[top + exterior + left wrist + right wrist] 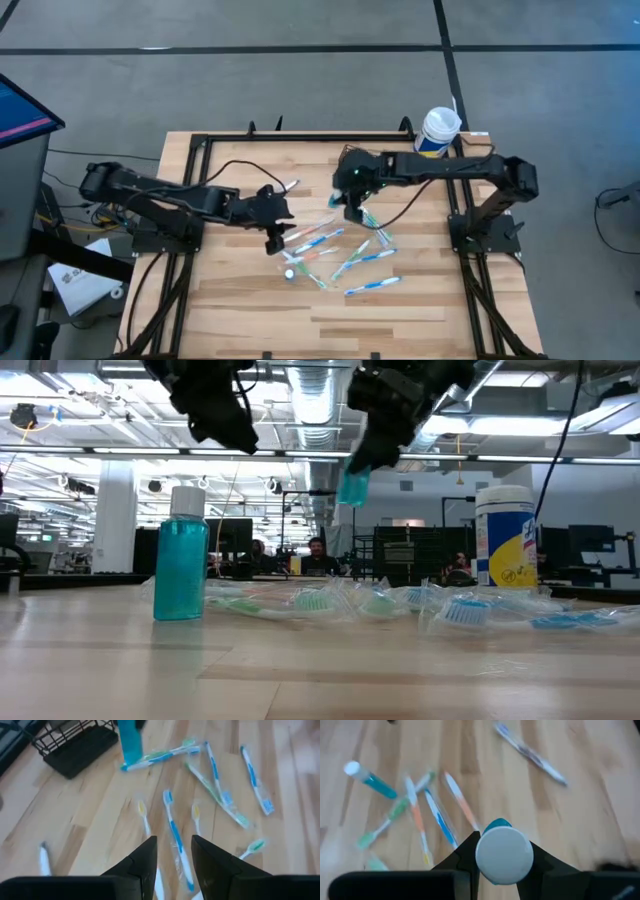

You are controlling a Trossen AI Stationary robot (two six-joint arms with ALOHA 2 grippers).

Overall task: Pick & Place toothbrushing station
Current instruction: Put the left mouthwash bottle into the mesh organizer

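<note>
No legible txt; canister (517,536) label unreadable.

Right claw (362,460) holds teal bottle (353,486) aloft

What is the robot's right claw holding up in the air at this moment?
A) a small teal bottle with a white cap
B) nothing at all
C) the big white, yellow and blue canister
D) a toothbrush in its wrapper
A: in the right wrist view the right gripper is closed around a small teal bottle with a white cap, and the low view shows it lifted above the table.
</note>
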